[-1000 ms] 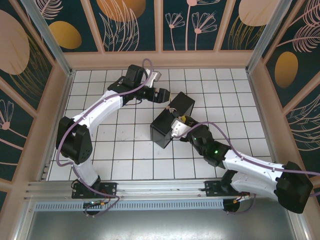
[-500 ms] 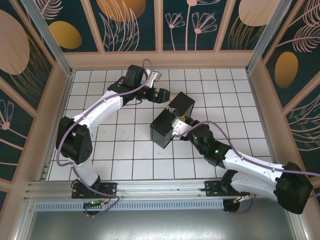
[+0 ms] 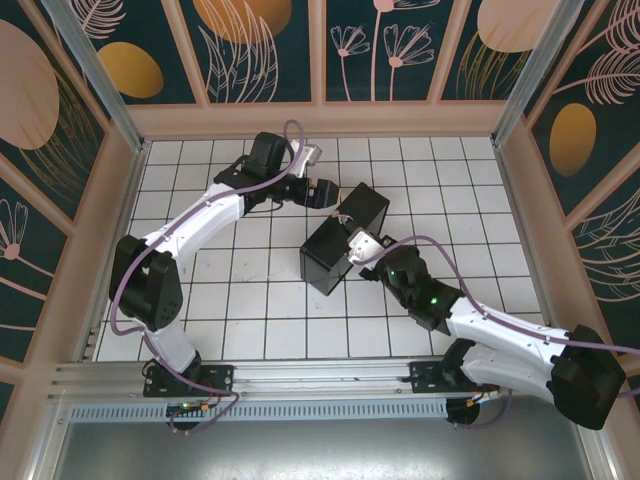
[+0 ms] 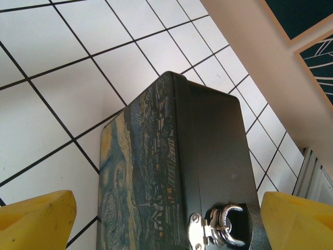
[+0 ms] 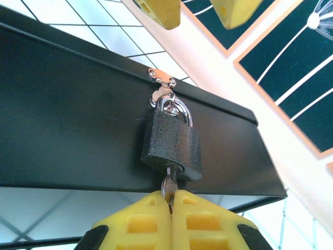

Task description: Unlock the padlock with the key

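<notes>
- Overhead, the left gripper (image 3: pixel 325 191) hovers just beside the black metal box (image 3: pixel 340 240); the right gripper (image 3: pixel 360 243) sits at its front side.
- Left wrist: yellow fingers (image 4: pixel 34 219) spread wide, flanking the box's painted lid.
- Right wrist: jaws pinched tight on the silver key (image 5: pixel 168 186), seated in the dark textured padlock (image 5: pixel 171 146) hanging from the box.

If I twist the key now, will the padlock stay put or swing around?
It will probably swing: the padlock hangs from the hasp, free to pivot. It looks like solid metal, so it is likely heavy for its size. The right gripper pinches only the thin key, so that may slip.
</notes>
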